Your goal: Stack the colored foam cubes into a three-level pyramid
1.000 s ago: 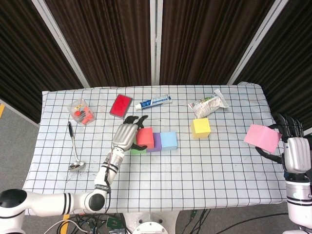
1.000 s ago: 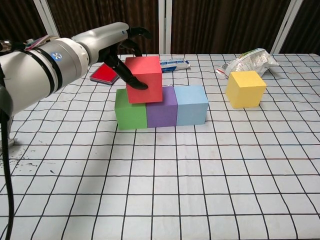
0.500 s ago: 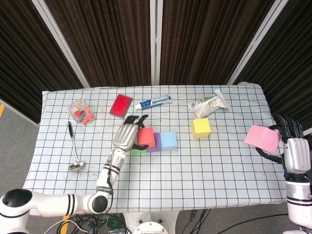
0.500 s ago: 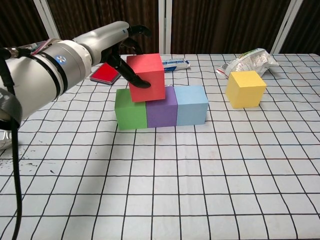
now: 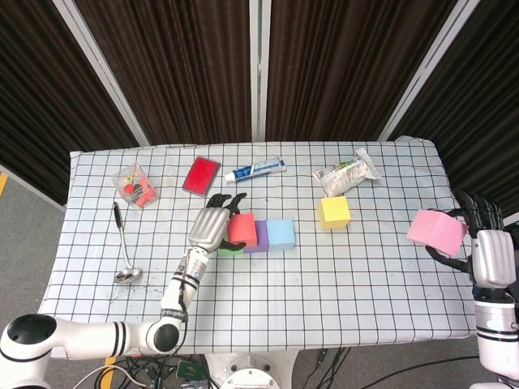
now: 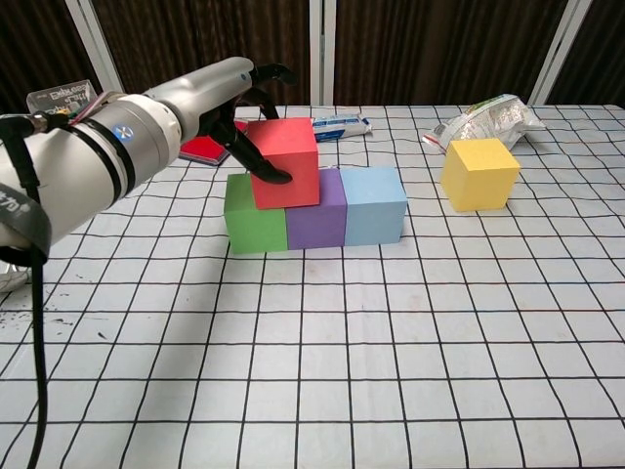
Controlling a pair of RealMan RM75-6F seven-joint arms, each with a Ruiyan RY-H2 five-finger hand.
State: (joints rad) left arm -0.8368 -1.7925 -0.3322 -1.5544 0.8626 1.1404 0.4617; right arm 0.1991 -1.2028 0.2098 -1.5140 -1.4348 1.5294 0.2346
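Covering table [image 5: 389,267]: white black-grid cloth; dark curtains [image 5: 186,65] behind.

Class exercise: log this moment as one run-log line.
left hand: holds red cube on green cube and purple cube | right hand: holds pink cube | yellow cube: loose on table

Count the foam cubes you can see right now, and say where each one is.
6: green, purple and blue cubes in a row; red cube on them, held by the left robot hand; yellow cube alone; pink cube in the right robot hand.
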